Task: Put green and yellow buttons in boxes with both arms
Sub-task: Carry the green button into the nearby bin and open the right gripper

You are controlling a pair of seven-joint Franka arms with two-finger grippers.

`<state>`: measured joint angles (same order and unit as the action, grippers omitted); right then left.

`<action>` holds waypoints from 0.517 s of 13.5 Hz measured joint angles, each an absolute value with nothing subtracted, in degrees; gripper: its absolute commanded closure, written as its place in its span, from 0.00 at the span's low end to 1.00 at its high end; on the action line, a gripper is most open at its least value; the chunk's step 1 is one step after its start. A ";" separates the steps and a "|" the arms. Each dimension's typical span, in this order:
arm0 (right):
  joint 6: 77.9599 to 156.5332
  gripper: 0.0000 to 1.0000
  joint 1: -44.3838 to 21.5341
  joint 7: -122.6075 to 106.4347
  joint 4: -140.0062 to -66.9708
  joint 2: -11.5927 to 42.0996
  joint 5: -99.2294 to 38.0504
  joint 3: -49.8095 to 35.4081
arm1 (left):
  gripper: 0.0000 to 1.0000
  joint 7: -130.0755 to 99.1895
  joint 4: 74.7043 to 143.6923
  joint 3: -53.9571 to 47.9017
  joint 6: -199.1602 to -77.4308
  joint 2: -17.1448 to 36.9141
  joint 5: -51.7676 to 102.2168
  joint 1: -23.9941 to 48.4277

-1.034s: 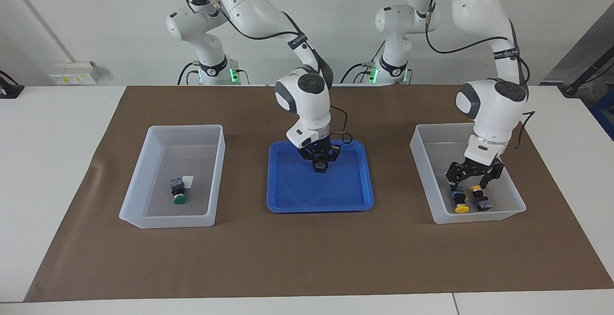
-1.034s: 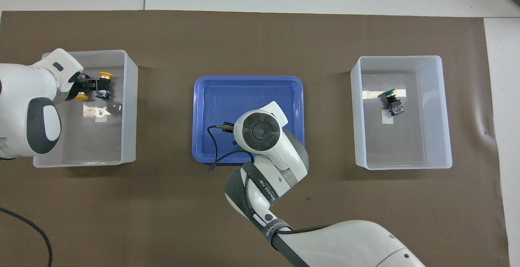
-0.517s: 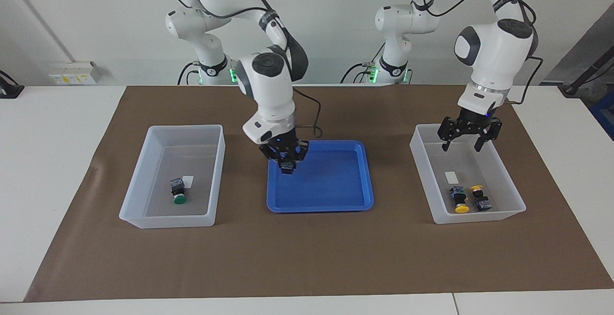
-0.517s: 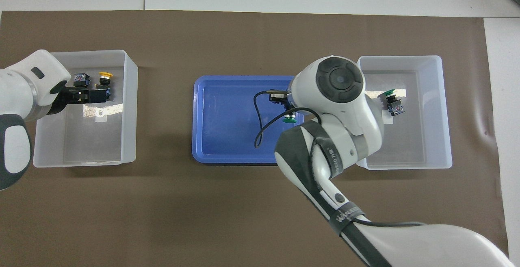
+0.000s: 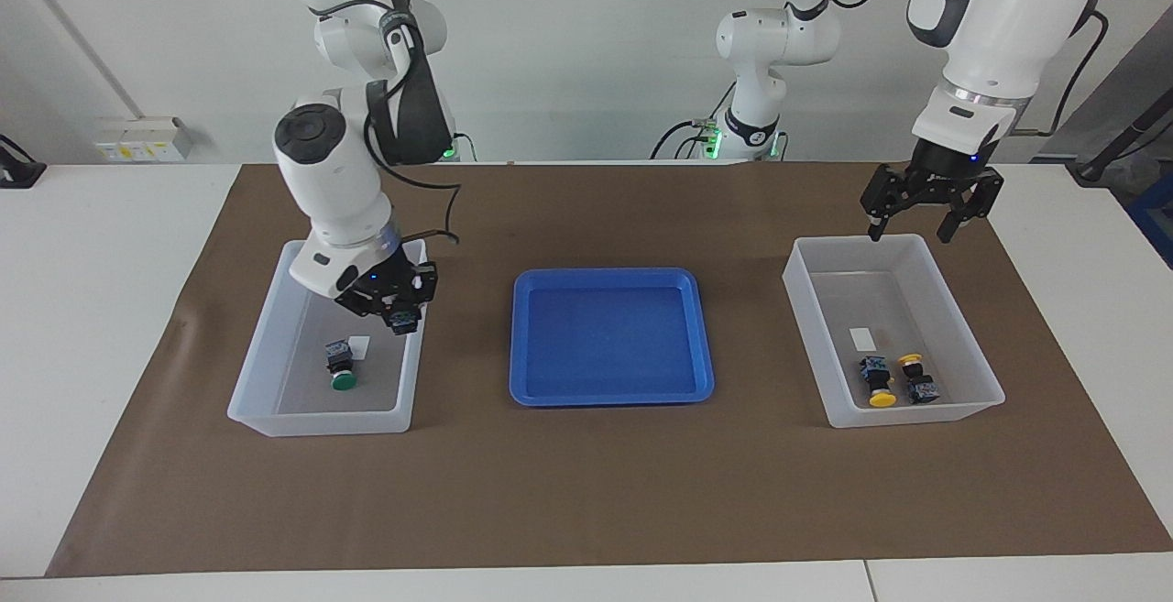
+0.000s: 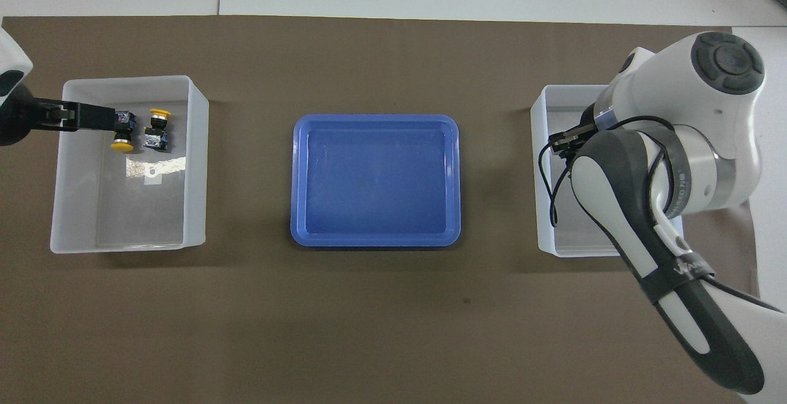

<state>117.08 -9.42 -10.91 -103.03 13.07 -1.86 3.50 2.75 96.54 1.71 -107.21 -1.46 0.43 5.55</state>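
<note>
Right gripper (image 5: 400, 318) clenched on a button over the clear box (image 5: 266, 345) holding a green button (image 5: 341, 370), left gripper (image 5: 926, 210) released above the second box (image 5: 985, 373), two yellow buttons (image 5: 877, 379) inside, blue tray (image 5: 609, 391) between.

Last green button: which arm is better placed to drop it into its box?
Right. The right pincer is shut on a button over the box holding the green button. The left pincer is open, over the yellow buttons' box.
</note>
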 measured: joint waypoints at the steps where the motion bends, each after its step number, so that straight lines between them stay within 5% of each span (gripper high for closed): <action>1: 119.90 1.00 -8.09 -13.25 -105.55 12.80 -1.86 3.51 | 0.00 2.75 95.73 1.85 -105.71 -1.29 0.43 5.52; 5: 127.22 0.94 -6.22 -16.36 -115.06 11.80 -1.86 3.46 | 0.00 2.72 95.36 2.11 -98.65 -1.41 0.43 5.48; 7: 128.90 0.74 -5.62 -17.12 -117.38 11.66 -1.86 3.44 | 0.00 2.70 95.59 2.21 -97.94 -1.47 0.43 5.41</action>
